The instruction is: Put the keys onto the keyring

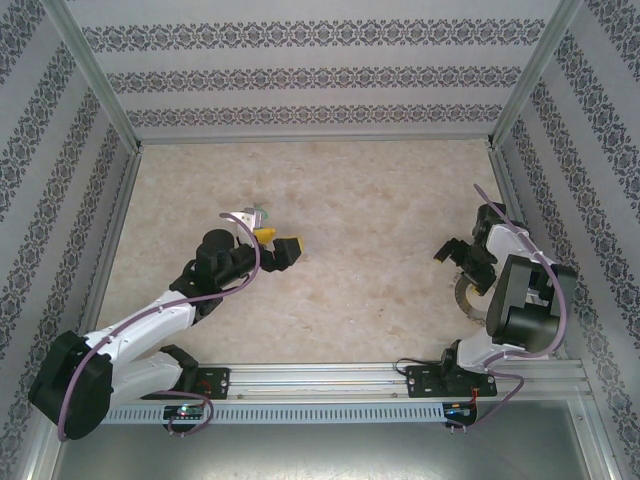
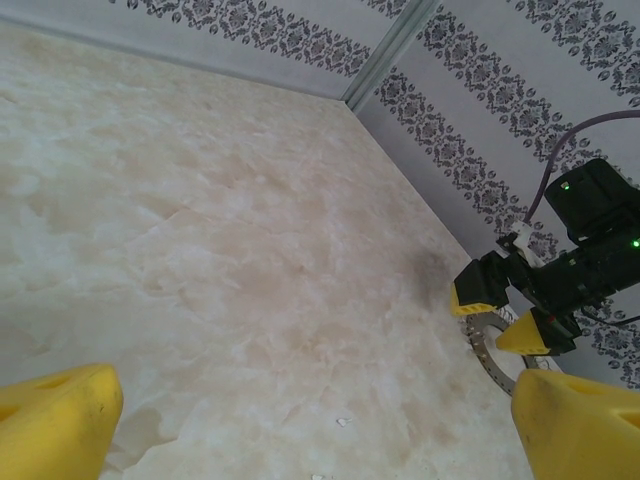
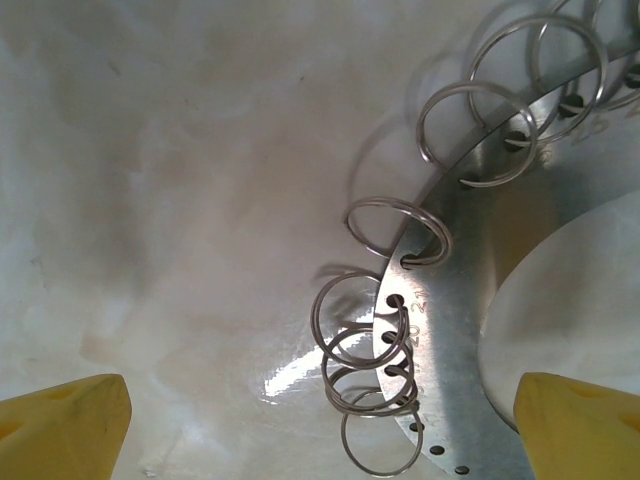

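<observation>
The keyring (image 3: pixel 450 330) is a flat grey metal ring with holes along its rim, and several small wire loops (image 3: pixel 372 345) hang from those holes. It lies on the table under my right gripper (image 3: pixel 320 430), whose yellow fingers stand wide apart and open above it. From above, the keyring (image 1: pixel 465 296) shows just near of the right gripper (image 1: pixel 466 257). A small silvery bunch with a green spot, the keys (image 1: pixel 252 215), lies just beyond my left gripper (image 1: pixel 279 243). The left gripper (image 2: pixel 320 430) is open and holds nothing. Its wrist view looks across at the keyring (image 2: pixel 488 350).
The pale marbled tabletop (image 1: pixel 360 200) is boxed in by patterned walls (image 1: pixel 310 70) on three sides with metal corner posts. A rail (image 1: pixel 330 378) carrying both arm bases runs along the near edge. Small white flecks (image 2: pixel 342 421) lie on the table.
</observation>
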Controlling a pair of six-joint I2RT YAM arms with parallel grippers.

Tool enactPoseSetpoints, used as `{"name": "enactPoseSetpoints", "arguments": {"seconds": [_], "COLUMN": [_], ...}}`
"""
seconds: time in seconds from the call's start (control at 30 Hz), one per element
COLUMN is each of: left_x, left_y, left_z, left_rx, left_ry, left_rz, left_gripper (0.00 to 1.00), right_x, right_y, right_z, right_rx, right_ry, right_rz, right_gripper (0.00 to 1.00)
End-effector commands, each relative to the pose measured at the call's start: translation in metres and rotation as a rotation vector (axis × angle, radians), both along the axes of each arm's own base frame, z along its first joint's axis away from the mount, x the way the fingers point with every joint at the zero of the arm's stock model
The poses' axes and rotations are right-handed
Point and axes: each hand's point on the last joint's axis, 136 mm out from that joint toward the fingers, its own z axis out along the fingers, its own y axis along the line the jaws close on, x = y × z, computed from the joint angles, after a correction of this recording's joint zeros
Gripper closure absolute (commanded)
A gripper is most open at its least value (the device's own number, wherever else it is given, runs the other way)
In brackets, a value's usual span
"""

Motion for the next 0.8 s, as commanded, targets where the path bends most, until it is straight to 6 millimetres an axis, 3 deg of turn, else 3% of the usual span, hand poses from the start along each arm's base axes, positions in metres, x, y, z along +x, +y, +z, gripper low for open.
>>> {"name": "enactPoseSetpoints", "arguments": {"seconds": [0.0,0.33,0.77], "left_x": [0.002,0.003,0.006], "left_y": [0.004,0.008,0.010], "left_z": [0.006,0.006,0.002], "left_rx": [-0.013,-0.007,-0.004], "left_ry": [-0.040,-0.044,-0.038], "left_rz": [0.012,0.025,0.033], "left_gripper": [0.00,0.00,0.00], "right_x": [-0.004,0.007,0.031], "right_y": [0.004,0.022,0.045], "right_z": [-0.009,-0.022,0.004], "right_rx": [0.005,0.020,-0.022], "right_ry": [0.026,0.043,-0.026], "right_rz": [0.007,0.040,0.123], "right_gripper": [0.02,0.02,0.02]}}
